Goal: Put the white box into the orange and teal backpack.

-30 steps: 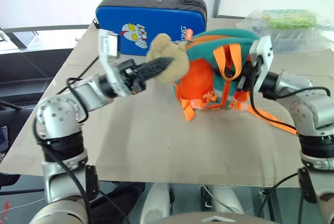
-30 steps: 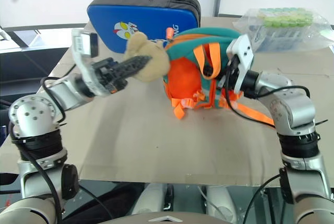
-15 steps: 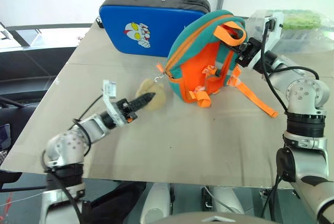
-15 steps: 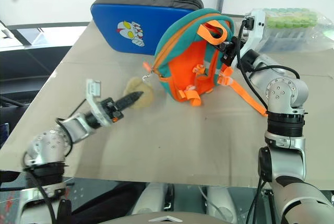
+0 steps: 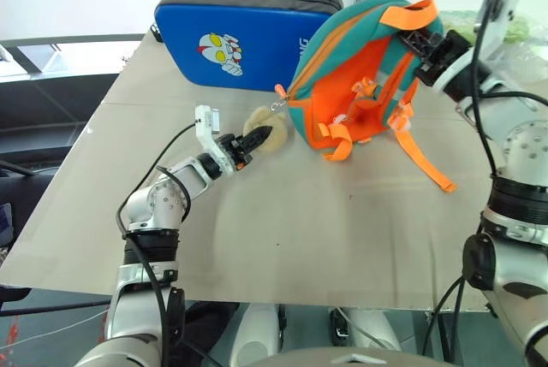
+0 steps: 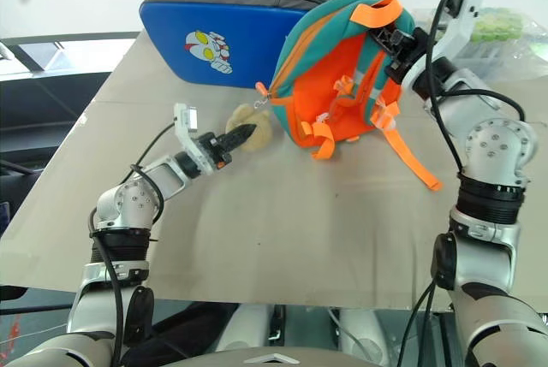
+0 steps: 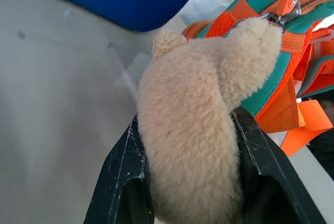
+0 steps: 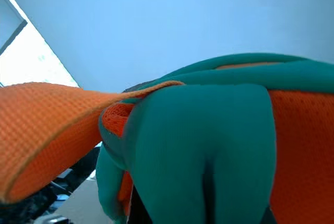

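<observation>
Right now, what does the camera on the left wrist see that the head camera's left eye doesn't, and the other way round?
Left wrist view: up close, the two black fingers pinching the beige plush toy, and the metal clip tying it to the backpack's teal trim.

Left eye view: the whole table, the blue padded case, the left gripper, and the right gripper shut on the backpack's teal fabric, holding it up.

Both: the plush toy, the orange and teal backpack and the blue case.
</observation>
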`<state>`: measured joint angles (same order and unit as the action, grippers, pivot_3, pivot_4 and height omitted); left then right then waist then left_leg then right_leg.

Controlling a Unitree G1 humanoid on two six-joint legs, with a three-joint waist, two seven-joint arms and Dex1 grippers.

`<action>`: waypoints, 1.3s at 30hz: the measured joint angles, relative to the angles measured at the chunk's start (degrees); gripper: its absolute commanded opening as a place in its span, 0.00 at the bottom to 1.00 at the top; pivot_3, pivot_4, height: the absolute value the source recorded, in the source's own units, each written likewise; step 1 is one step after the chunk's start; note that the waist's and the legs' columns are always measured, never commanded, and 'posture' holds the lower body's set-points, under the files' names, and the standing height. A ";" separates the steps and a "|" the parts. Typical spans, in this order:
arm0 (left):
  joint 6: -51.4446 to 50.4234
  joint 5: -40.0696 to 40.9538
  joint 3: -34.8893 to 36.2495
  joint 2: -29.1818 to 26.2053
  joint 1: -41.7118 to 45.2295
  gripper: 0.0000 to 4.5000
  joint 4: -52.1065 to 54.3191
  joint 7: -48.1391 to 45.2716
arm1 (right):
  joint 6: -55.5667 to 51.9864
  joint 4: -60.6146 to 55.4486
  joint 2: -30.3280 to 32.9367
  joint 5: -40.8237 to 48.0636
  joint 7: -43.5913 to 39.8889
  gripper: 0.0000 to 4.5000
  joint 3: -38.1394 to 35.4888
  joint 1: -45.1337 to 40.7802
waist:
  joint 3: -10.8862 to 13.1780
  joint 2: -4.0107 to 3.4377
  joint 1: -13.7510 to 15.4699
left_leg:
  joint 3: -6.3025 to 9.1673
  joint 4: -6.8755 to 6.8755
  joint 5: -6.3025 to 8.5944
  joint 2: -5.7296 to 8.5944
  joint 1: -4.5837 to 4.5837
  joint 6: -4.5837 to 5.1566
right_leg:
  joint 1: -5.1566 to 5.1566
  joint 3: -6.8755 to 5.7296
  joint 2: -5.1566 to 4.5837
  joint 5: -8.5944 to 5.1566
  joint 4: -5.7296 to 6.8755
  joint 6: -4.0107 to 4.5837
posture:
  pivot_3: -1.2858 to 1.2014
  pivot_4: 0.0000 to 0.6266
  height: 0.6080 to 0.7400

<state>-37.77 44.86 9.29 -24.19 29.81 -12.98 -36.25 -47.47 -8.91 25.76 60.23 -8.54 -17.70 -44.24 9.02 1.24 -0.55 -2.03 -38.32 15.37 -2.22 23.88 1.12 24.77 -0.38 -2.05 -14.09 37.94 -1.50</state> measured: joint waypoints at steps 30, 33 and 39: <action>10.42 -13.11 -3.17 -1.65 -17.04 1.00 23.64 -3.70 | 9.47 -18.59 22.36 -19.73 -32.07 0.99 7.05 35.34 | -0.02 0.03 0.44 | -0.02 -0.15 0.18 0.02 -0.78 0.33 | -0.68 0.12 0.07 0.03 -0.04 -0.04 | 0.52 0.24 1.00; 11.32 -13.12 -2.76 -2.64 -19.44 1.00 25.26 -4.85 | 12.71 -17.39 21.85 -23.72 -31.51 0.99 5.73 37.91 | -0.02 0.03 0.33 | -0.09 -0.08 0.19 0.02 -1.20 0.33 | -1.03 0.07 0.12 0.01 -0.07 -0.04 | 0.52 0.24 1.00; 12.84 -13.05 -2.36 -3.35 -22.34 1.00 26.40 -6.37 | 17.03 -14.51 19.27 -28.30 -31.07 0.99 5.15 41.74 | -0.03 0.03 0.39 | -0.09 -0.10 0.18 0.02 -1.25 0.33 | -1.10 0.09 0.12 0.01 -0.07 -0.04 | 0.52 0.24 1.00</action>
<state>-24.93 31.81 6.93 -27.54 7.47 13.42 -42.62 -30.44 -23.43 45.03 31.93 -39.61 -12.55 -2.50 9.00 1.28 -0.16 -2.12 -38.42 15.56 -2.20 22.63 1.46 23.67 -0.29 -1.93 -14.08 37.87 -1.54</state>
